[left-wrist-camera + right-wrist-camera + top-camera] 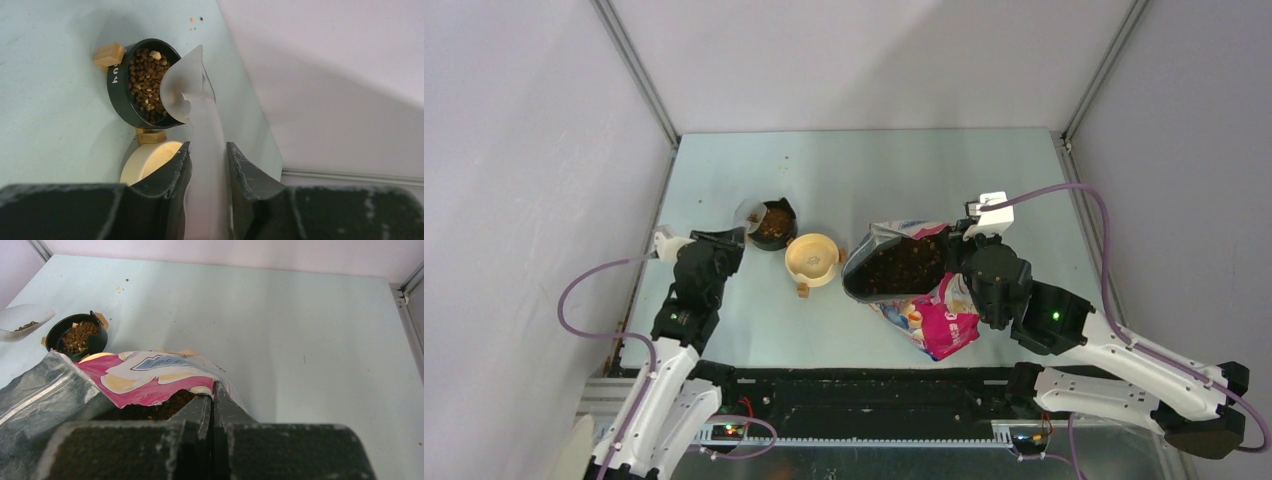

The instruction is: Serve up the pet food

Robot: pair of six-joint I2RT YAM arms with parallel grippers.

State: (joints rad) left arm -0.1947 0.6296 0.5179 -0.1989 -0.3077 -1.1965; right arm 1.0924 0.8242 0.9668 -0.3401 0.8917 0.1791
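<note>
pet food [145,80]: we see brown kibble filling the black bowl [774,225], left of centre in the top view. More kibble shows in the open mouth of the bag [929,320], and a few pellets sit in the scoop [22,322].
scoop: clear plastic; in the left wrist view its cup overlaps the black bowl's right rim.
left gripper [206,150]: we see its jaws closed onto the scoop's handle, one finger on each side.
bag: glossy pink and blue, right of centre in the top view, its mouth turned toward the bowls.
right gripper [212,392]: its jaws are pinched together on the bag's upper rim, with almost no gap between them.
cream bowl [812,258]: just beside the black bowl, between it and the bag.
table [864,170]: pale blue-green and matte, with a few crumbs [191,20] near its far edge.
room: we see plain whitish walls [874,60] on three sides, with metal rails [639,70] running up the corners.
</note>
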